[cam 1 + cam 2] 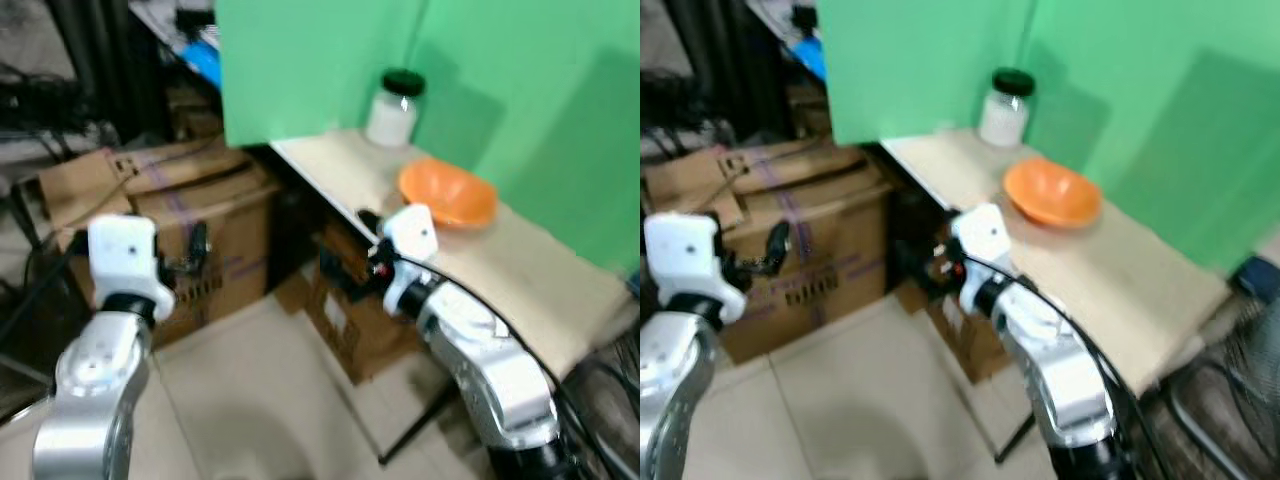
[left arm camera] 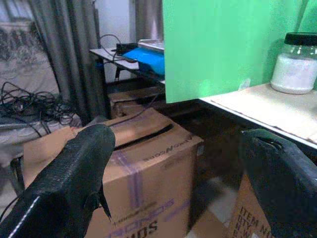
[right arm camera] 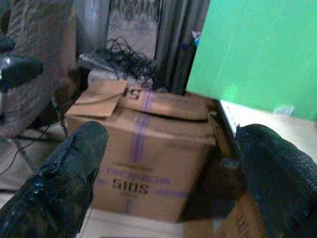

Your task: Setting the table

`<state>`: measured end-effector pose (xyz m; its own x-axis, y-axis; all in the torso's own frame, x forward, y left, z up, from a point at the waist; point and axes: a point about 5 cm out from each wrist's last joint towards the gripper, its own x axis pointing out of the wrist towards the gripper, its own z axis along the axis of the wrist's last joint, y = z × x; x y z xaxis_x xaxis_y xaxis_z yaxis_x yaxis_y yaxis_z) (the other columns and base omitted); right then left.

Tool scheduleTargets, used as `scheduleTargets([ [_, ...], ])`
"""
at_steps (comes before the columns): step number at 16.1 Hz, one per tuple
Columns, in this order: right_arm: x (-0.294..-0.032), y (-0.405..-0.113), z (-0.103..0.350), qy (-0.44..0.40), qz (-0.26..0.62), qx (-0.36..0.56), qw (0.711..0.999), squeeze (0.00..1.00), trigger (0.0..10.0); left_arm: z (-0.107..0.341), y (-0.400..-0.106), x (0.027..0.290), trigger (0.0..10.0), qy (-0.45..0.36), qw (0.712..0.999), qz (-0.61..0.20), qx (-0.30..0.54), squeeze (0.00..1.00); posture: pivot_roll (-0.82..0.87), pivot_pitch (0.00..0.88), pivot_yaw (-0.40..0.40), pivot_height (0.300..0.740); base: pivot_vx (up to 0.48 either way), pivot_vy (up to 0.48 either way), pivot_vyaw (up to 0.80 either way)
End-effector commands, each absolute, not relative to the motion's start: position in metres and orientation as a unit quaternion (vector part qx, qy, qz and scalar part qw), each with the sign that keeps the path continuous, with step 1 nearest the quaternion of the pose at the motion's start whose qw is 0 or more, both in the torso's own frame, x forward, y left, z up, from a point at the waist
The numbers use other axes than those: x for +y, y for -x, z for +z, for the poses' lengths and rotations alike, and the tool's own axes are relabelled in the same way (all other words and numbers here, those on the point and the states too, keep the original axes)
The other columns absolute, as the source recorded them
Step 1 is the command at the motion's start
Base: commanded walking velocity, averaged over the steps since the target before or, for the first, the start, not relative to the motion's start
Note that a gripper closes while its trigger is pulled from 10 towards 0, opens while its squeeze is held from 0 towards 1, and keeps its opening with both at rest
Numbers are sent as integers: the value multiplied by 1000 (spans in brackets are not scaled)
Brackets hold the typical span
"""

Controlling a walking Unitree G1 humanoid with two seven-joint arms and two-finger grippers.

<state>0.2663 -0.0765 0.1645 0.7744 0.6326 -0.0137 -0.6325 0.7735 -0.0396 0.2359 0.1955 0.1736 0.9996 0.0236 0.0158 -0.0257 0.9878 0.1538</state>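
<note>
Worktop [image 1: 540,280] runs from green backdrop [image 1: 330,60] toward robot's right side, its long axis away and leftward. Cardboard box [image 1: 190,220] stands on floor beside it, before left end effector [image 2: 173,183]. Orange bowl [image 1: 447,192] lies mid-worktop, just beyond right end effector [image 3: 168,183], which looks nearer. Jar [image 1: 395,108] stands farther, at backdrop. Both end effectors wide open, holding nothing.

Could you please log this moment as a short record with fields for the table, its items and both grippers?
table: beige top against a green backdrop
bowl: orange bowl, upright, empty
jar: black-lidded jar, white contents, beyond the bowl
left gripper: jaws open, empty, facing cardboard box
right gripper: jaws open, empty, off the table's edge
</note>
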Motion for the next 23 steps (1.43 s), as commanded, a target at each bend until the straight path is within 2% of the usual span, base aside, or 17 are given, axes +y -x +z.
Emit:
scheduleTargets([
  [1,-88,-268,163,23,313,1,949,1000,10000,176,-237,186,10000,-74,997,-11,-13,0,130,0,-72,740,319,0,0],
  [5,-94,-268,161,-6,276,-8,961,1000,10000,173,-234,186,10000,-80,996,-29,0,0,143,0,-28,740,322,0,0],
  [11,-101,-278,156,-6,234,7,972,1000,10000,171,-237,182,10000,-92,994,-55,7,0,145,0,-26,740,321,0,0],
  [16,-106,-283,156,-19,213,15,977,1000,10000,169,-238,181,10000,-101,992,-69,13,0,143,0,-30,740,315,0,-736],
  [23,-105,-285,157,-22,199,12,980,1000,10000,169,-237,182,10000,-109,991,-76,17,0,155,0,-35,740,306,0,0],
])
